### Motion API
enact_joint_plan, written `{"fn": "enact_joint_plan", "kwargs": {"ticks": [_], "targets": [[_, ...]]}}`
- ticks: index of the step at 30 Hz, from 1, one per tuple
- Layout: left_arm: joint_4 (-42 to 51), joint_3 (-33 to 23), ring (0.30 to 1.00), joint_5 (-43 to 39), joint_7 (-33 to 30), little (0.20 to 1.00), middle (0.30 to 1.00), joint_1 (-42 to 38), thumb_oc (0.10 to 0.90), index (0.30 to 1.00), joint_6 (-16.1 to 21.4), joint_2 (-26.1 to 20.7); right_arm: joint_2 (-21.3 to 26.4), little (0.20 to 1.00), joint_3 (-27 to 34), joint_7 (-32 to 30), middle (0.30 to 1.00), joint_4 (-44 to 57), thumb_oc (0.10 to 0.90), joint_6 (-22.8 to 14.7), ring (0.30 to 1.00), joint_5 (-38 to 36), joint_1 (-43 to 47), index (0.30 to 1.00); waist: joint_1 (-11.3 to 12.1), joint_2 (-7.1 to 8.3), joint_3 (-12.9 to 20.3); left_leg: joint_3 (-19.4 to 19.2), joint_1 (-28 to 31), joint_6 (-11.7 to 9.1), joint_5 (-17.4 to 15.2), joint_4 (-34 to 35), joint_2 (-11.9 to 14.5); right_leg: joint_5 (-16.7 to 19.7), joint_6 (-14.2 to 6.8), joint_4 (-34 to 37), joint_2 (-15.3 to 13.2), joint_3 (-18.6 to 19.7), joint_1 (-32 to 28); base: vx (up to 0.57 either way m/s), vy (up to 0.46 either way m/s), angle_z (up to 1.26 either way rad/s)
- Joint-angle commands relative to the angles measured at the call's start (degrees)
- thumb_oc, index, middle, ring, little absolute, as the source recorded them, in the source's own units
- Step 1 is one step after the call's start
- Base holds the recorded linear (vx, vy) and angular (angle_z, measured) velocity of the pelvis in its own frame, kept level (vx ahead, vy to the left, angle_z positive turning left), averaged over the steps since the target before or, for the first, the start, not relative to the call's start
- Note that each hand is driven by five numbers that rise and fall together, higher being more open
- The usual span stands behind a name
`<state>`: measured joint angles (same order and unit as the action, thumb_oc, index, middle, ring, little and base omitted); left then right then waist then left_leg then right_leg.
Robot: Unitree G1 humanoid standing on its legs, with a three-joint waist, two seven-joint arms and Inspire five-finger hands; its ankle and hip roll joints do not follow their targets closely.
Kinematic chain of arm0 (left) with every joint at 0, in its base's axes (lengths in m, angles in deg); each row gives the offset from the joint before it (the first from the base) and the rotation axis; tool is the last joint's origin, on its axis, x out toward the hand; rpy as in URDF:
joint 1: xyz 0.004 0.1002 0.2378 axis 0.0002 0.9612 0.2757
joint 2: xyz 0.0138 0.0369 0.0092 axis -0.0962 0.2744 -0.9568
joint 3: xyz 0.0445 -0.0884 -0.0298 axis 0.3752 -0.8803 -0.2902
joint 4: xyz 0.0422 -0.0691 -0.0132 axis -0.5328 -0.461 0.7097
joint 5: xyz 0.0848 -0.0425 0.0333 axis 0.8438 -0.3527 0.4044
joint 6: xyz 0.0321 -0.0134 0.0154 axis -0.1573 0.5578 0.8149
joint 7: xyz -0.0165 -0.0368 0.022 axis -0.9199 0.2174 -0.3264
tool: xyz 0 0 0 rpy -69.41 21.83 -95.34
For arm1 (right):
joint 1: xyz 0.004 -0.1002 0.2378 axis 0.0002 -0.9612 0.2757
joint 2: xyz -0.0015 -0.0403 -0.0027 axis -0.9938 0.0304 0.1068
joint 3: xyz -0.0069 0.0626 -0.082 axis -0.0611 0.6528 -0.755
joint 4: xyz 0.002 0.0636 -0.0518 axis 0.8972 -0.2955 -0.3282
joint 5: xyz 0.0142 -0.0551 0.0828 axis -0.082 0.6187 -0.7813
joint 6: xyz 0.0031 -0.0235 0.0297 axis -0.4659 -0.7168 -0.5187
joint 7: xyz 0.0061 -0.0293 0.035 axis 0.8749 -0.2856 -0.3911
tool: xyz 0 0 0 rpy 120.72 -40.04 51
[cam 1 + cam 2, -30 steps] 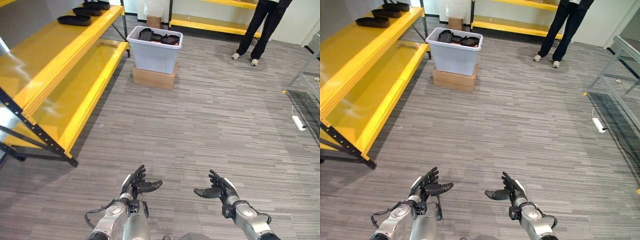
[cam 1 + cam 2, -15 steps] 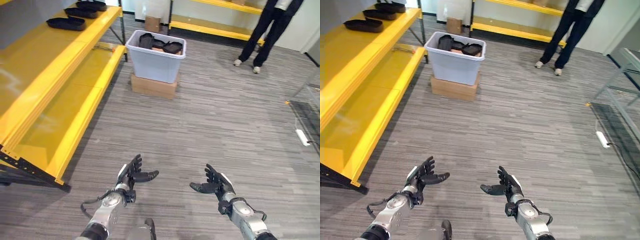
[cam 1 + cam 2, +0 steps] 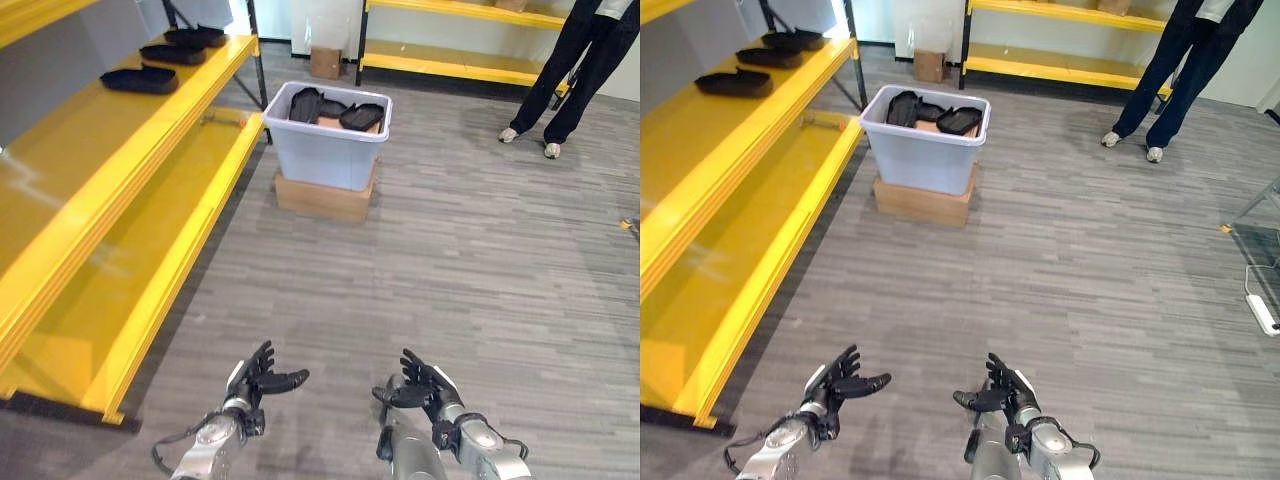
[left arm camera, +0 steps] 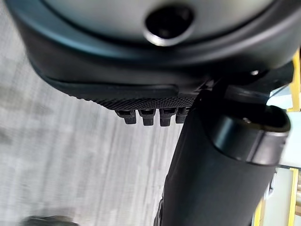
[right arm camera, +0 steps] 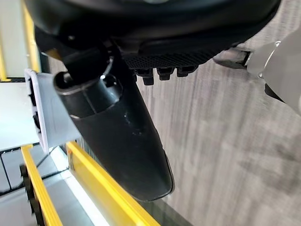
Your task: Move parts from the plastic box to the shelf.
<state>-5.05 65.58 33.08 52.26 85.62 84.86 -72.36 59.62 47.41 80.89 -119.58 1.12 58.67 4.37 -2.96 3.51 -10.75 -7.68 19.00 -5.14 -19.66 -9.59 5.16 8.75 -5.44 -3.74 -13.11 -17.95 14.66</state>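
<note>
Several dark parts (image 3: 338,108) lay heaped in the plastic box (image 3: 328,150) when I looked through my left eye; the box stood on a cardboard carton (image 3: 322,197) well ahead of me, beside the yellow shelf (image 3: 120,190). More flat black parts (image 3: 140,79) were already lying on the shelf's upper level. My left hand (image 3: 252,383) and right hand (image 3: 420,386) hung low over the grey floor (image 3: 450,270), fingers spread and relaxed, holding nothing, both well apart from the box. A person (image 3: 580,70) stood in the far right corner, cut off at the waist.

From the right eye the scene was the same, and I judged the parts to be stiff, shallow moulded shells, probably light; I would take one by its long rim, thumb over and fingers beneath. How many lay under the top layer I could not tell, since the box wall hid them.

My left wrist view showed my own thumb (image 4: 221,174) and fingertips (image 4: 146,117) straight out over bare floor, with nothing between them.

My right wrist view showed the same open fingers (image 5: 165,71), the thumb (image 5: 117,132) loose, and past it a yellow beam and a pale edge that may have been the box.
</note>
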Motion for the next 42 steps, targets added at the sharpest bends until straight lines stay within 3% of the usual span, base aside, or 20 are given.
{"fn": "enact_joint_plan", "kwargs": {"ticks": [1,4,6,8,9,11,12,13,15,18,20,23,29,32,33,34,35,37,39,42], "targets": [[6.7,1.2,1.000,0.7,2.1,1.000,1.000,-5.4,0.900,1.000,5.3,-0.5,2.2,1.000,3.0,-0.3,1.000,1.8,0.900,-4.3,1.000,0.6,5.7,1.000,-1.8,0.50,4.2,-1.7,-3.4,1.0,8.5,-3.3,7.7,1.0,-4.4,-2.5,0.1,2.5,0.5,0.44,-0.206,0.63],[7.0,1.5,1.000,-0.4,1.9,1.000,1.000,-5.8,0.900,1.000,5.3,0.0,2.8,1.000,2.8,-0.3,1.000,1.5,0.900,-4.4,1.000,0.5,6.0,1.000,-2.5,-0.47,5.5,-1.3,-2.6,0.2,12.1,-3.2,10.4,-2.2,-2.7,-6.5,2.4,3.0,2.0,0.32,-0.169,0.25],[7.6,1.8,1.000,-1.1,1.4,1.000,1.000,-5.5,0.900,1.000,4.8,0.1,3.3,1.000,2.3,-0.5,1.000,0.6,0.900,-4.6,1.000,0.4,6.2,1.000,-2.2,-1.32,6.2,0.9,-6.8,-0.3,23.9,-14.7,14.9,-6.5,1.1,-9.1,5.9,3.0,0.7,0.28,-0.298,-0.26],[7.8,2.4,1.000,-2.1,1.0,1.000,1.000,-5.9,0.900,1.000,4.3,-0.1,3.7,1.000,1.5,-1.2,1.000,0.1,0.900,-5.1,1.000,-0.8,6.4,1.000,-0.7,-0.34,4.5,5.4,-16.3,0.4,30.7,-30.6,16.8,-10.3,4.7,-8.7,9.5,4.3,-3.1,0.25,-0.449,-0.18],[7.9,3.1,1.000,-2.1,0.8,1.000,1.000,-6.7,0.900,1.000,4.3,-0.3,4.2,1.000,1.3,-1.6,1.000,0.1,0.900,-5.5,1.000,-1.4,6.9,1.000,0.6,0.88,2.2,8.4,-22.2,1.3,31.9,-38.2,16.4,-11.2,6.7,-8.6,10.7,4.3,-4.7,0.13,-0.416,-0.12],[8.5,4.0,1.000,-2.3,0.8,1.000,1.000,-7.8,0.900,1.000,4.4,-0.4,4.8,1.000,1.3,-1.8,1.000,0.5,0.900,-5.7,1.000,-2.2,7.4,1.000,1.9,2.09,-0.1,10.7,-30.2,3.3,26.4,-44.3,14.5,-12.6,7.5,-7.4,10.9,3.8,-7.5,0.20,-0.233,-0.35],[8.3,4.4,1.000,-1.9,0.4,1.000,1.000,-8.3,0.900,1.000,4.7,-0.1,5.6,1.000,1.9,-2.1,1.000,0.7,0.900,-5.6,1.000,-2.0,7.5,1.000,2.7,2.40,-0.7,7.0,-36.2,1.7,23.1,-39.2,13.8,-13.7,6.5,-6.2,10.3,3.7,-10.7,0.28,-0.052,-0.43],[8.3,4.5,1.000,-1.9,0.4,1.000,1.000,-8.4,0.900,1.000,4.7,0.0,5.6,1.000,1.9,-2.1,1.000,0.7,0.900,-5.6,1.000,-2.0,7.5,1.000,2.8,2.43,-0.8,6.8,-36.1,1.7,23.0,-39.2,13.7,-13.7,6.5,-6.2,10.3,3.8,-10.7,0.32,0.067,-0.21],[7.9,4.7,1.000,-2.0,0.6,1.000,1.000,-8.5,0.900,1.000,5.0,0.1,6.2,1.000,2.7,-2.0,1.000,1.3,0.900,-5.6,1.000,-1.9,6.9,1.000,3.1,2.36,-1.1,3.6,-36.5,0.4,23.1,-27.4,14.6,-14.7,5.2,-5.7,9.4,4.6,-13.1,0.28,0.186,-0.02],[6.8,4.8,1.000,-1.1,0.5,1.000,1.000,-8.9,0.900,1.000,5.5,0.2,6.3,1.000,3.1,-1.8,1.000,1.7,0.900,-6.1,1.000,-1.3,5.9,1.000,4.3,1.34,-1.3,-0.5,-34.8,-1.2,31.2,1.5,14.8,-16.1,3.5,-5.7,8.6,5.3,-16.0,0.39,0.310,-0.26],[6.7,4.8,1.000,-0.7,0.4,1.000,1.000,-9.2,0.900,1.000,5.3,0.3,6.0,1.000,3.4,-1.5,1.000,1.1,0.900,-5.8,1.000,-0.9,5.5,1.000,4.9,0.46,-0.7,-0.2,-35.3,-1.6,32.6,7.6,14.0,-18.0,2.8,-6.3,8.3,5.3,-18.7,0.38,0.236,-0.19],[6.7,4.7,1.000,-1.1,0.6,1.000,1.000,-8.8,0.900,1.000,5.3,-0.1,5.2,1.000,4.1,-0.9,1.000,1.4,0.900,-5.2,1.000,-0.6,4.1,1.000,4.4,0.22,1.5,-1.0,-33.2,-1.7,32.9,6.7,14.2,-19.8,1.0,-8.4,5.6,5.8,-20.6,0.44,0.296,-0.26],[7.9,4.8,1.000,-0.7,1.1,1.000,1.000,-8.3,0.900,1.000,5.3,-2.6,3.2,1.000,5.0,-0.7,1.000,1.5,0.900,-5.2,1.000,-1.1,3.7,1.000,5.1,2.62,3.6,-1.9,-36.5,0.6,23.5,-6.9,11.9,-15.8,-2.1,-5.6,-0.2,6.3,-24.7,0.33,0.237,-0.03],[8.2,4.4,1.000,0.0,0.9,1.000,1.000,-8.2,0.900,1.000,5.2,-3.7,2.7,1.000,4.9,-0.5,1.000,2.0,0.900,-5.1,1.000,-0.4,4.3,1.000,5.5,3.41,4.4,-3.2,-36.6,3.9,17.0,-12.3,9.3,-5.6,-3.8,-8.6,-5.0,7.4,-23.1,0.37,0.480,-0.11],[9.3,4.7,1.000,0.4,0.9,1.000,1.000,-8.4,0.900,1.000,5.3,-4.2,2.2,1.000,4.5,-0.6,1.000,2.9,0.900,-5.5,1.000,-0.6,4.8,1.000,4.9,2.43,3.5,-4.1,-33.9,7.1,13.7,-12.6,6.0,2.4,-2.5,-19.7,-6.5,10.6,-16.9,0.25,0.503,-0.03],[9.3,4.7,1.000,0.4,0.9,1.000,1.000,-8.4,0.900,1.000,5.3,-4.2,2.2,1.000,4.5,-0.6,1.000,2.9,0.900,-5.5,1.000,-0.6,4.8,1.000,4.9,2.43,3.5,-4.1,-33.9,7.1,13.7,-12.6,6.0,2.4,-2.5,-19.7,-6.5,10.6,-16.9,0.34,0.672,0.55],[9.7,4.5,1.000,1.1,1.0,1.000,1.000,-8.1,0.900,1.000,5.2,-4.8,1.7,1.000,3.9,-0.5,1.000,3.6,0.900,-5.7,1.000,-0.7,5.1,1.000,4.1,0.92,2.1,-4.3,-30.0,8.3,10.9,-12.0,4.3,2.2,-2.3,-26.9,-6.9,9.9,-13.4,0.42,0.569,0.33],[9.1,4.1,1.000,1.3,1.4,1.000,1.000,-7.8,0.900,1.000,4.9,-4.9,1.4,1.000,3.4,0.2,1.000,5.0,0.900,-5.5,1.000,-0.8,4.7,1.000,2.1,-0.21,0.2,-5.3,-23.3,9.3,10.9,-9.0,2.4,-6.3,-0.8,-31.1,-2.6,6.1,-4.0,0.48,0.494,-0.04],[8.5,3.9,1.000,0.9,1.6,1.000,1.000,-7.6,0.900,1.000,5.1,-4.6,1.7,1.000,3.2,0.3,1.000,5.2,0.900,-5.5,1.000,-1.1,4.3,1.000,1.3,-0.13,-0.3,-4.8,-20.4,8.6,8.0,-9.2,1.4,-9.9,-1.6,-26.6,-2.1,4.4,-2.9,0.37,0.084,0.04],[8.1,3.1,1.000,0.7,2.0,1.000,1.000,-6.9,0.900,1.000,5.2,-3.8,1.9,1.000,3.0,0.1,1.000,4.5,0.900,-5.6,1.000,-1.3,4.4,1.000,0.5,-0.29,-0.4,-4.8,-16.4,7.1,6.1,-8.4,1.5,-8.5,-2.8,-14.3,-1.2,1.4,-1.6,0.36,-0.010,1.05]]}}
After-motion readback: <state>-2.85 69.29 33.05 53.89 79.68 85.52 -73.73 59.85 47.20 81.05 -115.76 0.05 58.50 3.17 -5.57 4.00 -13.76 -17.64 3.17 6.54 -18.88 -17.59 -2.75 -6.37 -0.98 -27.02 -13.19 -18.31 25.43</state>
